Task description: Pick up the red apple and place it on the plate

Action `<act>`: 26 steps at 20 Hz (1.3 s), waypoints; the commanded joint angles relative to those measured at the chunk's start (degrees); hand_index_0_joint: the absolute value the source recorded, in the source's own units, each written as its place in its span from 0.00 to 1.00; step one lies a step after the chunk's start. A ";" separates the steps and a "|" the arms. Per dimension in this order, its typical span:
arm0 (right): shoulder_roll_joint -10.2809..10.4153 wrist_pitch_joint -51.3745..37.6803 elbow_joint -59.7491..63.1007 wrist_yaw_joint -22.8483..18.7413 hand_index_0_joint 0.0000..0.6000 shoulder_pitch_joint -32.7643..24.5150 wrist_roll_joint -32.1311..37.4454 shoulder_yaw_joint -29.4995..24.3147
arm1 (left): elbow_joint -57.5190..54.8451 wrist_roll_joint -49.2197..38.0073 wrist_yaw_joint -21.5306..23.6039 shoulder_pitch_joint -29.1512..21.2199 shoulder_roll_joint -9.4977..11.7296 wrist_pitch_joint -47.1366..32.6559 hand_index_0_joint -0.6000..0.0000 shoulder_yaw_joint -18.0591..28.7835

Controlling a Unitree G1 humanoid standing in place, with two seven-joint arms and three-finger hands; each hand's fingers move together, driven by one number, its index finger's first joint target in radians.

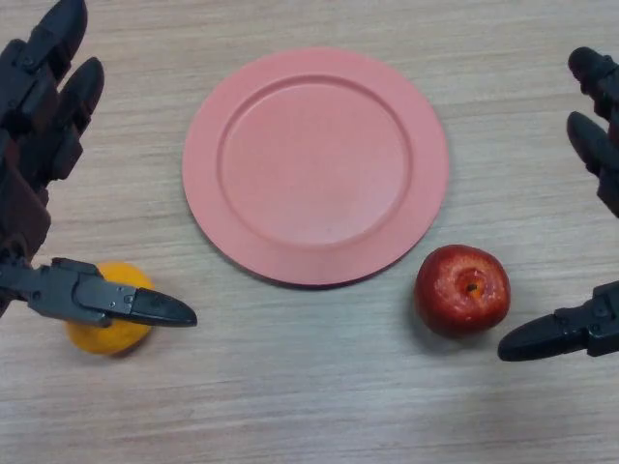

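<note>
**Apple free beside the plate, both hands spread and holding nothing**

Your red apple (462, 289) sits on the desk (319, 387) at the lower right of the frame, just off the lower-right edge of the pink plate (315, 164), stem hollow facing up. It looks close to the rim without touching it, so the carry should be short: up and toward the frame's centre.

Your right hand (580, 324) comes in at the right edge with fingers straight and thumb pointing toward the apple, apart from it. That reads as a hand spread ahead of a grasp, not yet closed on anything.

Your left hand (48, 145) fills the left edge, also relaxed and grasping nothing. Its thumb crosses over an orange (108, 324) at the lower left, hiding part of that fruit; you cannot tell whether it touches.

Both palms are cut off by the frame edges, and the apple's far side is hidden.
</note>
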 commanded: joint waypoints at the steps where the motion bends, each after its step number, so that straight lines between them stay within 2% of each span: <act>1: -1.09 -6.96 -3.20 -2.65 0.00 -1.85 2.56 -3.73 | -3.11 -1.22 -0.82 -2.40 2.81 -5.72 1.00 3.17; 4: -1.30 -7.19 -3.25 -1.86 0.00 -1.64 3.55 -3.23 | -3.91 -2.24 -1.83 -2.16 3.21 -4.85 1.00 3.60; 10: -1.12 -9.17 -1.77 -0.55 0.00 -0.09 4.74 -3.13 | -2.91 -3.89 -0.50 1.29 1.19 -6.78 1.00 4.75; 12: 0.49 -12.46 0.21 -2.32 0.00 1.67 3.73 -1.57 | -0.30 2.08 -1.67 2.09 1.29 -10.55 1.00 4.04; 13: 1.43 -16.81 2.90 -3.87 0.00 3.19 1.75 0.59 | 2.68 5.95 -2.73 1.94 1.27 -14.55 1.00 4.00; 14: 1.74 -18.62 3.83 -4.28 0.00 3.90 0.88 1.32 | 3.35 6.56 -2.91 1.67 1.36 -15.25 1.00 4.27; 16: 2.06 -28.09 9.14 -4.40 0.00 6.64 -6.34 5.31 | 4.65 6.66 -1.59 0.00 2.15 -14.46 1.00 4.94; 17: 2.58 -38.07 13.96 -3.96 0.00 8.50 -11.11 6.24 | 3.81 5.10 -0.37 -0.40 2.43 -11.46 1.00 5.25; 19: 3.52 -44.80 18.70 -5.09 0.00 9.82 -14.62 7.35 | 1.34 1.58 0.94 -1.07 3.11 -6.13 1.00 6.43; 24: 3.36 -53.85 34.07 -9.92 0.00 7.56 -23.13 9.15 | 0.59 1.62 1.38 -1.81 3.49 -4.34 1.00 5.35; 26: 4.55 -50.75 36.66 -11.23 0.00 5.78 -20.62 9.74 | 0.30 -0.87 1.82 -1.28 3.00 -2.61 1.00 6.44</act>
